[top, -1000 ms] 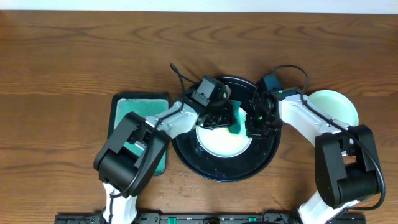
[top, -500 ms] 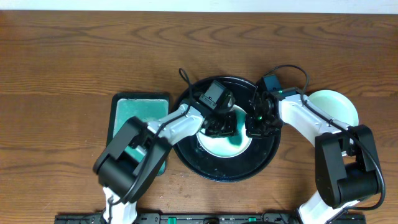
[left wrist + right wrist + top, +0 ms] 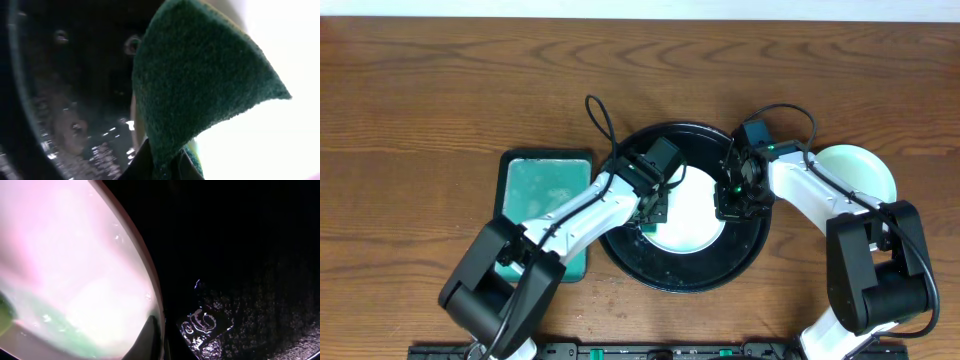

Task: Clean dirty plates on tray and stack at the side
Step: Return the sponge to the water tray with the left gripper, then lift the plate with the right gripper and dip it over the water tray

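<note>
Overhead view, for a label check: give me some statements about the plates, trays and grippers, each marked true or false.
The left gripper holds a green sponge. True.
A white plate lies on the round black tray. True.
The second plate sits on the rectangular tray. False: it lies on the table, right of the round tray.
The right gripper is over the rectangular tray. False: it grips the white plate's right rim.

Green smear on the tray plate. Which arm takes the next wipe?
Left. The left gripper pinches the sponge at the plate's left edge; the right gripper sits at its right rim without one.
</note>
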{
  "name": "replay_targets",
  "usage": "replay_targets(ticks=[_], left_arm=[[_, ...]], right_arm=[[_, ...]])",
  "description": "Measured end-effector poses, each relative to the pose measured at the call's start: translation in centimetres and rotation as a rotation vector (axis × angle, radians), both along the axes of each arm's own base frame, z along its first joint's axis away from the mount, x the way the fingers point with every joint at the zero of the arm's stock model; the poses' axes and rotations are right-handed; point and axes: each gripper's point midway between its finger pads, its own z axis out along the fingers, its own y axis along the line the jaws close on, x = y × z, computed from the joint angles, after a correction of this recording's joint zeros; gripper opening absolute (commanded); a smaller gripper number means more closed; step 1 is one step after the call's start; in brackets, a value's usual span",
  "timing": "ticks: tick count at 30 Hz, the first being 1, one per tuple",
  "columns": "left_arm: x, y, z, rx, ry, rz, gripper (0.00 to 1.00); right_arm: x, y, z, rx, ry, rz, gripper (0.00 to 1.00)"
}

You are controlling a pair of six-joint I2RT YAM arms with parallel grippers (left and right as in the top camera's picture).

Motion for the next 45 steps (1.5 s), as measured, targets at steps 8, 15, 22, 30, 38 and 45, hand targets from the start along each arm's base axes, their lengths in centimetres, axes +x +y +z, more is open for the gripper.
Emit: replay_targets(ticks=[8, 15, 22, 30, 38, 45], left_arm=[[-0.2, 5.9, 8.8, 0.016, -0.153, 0.098, 0.08], [-0.8, 14.8, 11.9, 0.171, -0.226, 0.276, 0.08], [-2.1, 20.0, 4.1, 0.227, -0.064, 0.388, 0.34], [-3.5, 19.6, 4.7, 0.085, 0.012, 0.384, 0.62], [-3.3, 19.0, 14.3, -0.052, -0.275, 0.37, 0.77], [-5.3, 19.3, 18.6, -0.114, -0.453, 0.367, 0.8]], right_arm=[[0.1, 0.0, 0.0, 0.002, -0.003, 0.0, 0.01], [0.2, 0.1, 0.0, 0.003, -0.008, 0.0, 0.01], [1.0, 0.2, 0.0, 0.009, -0.04, 0.001, 0.04], [1.7, 0.5, 0.1, 0.021, -0.066, -0.005, 0.01], [3.8, 3.4, 5.3, 0.012, -0.203, 0.086, 0.01], [6.7, 13.8, 18.1, 0.134, -0.722, 0.306, 0.01]])
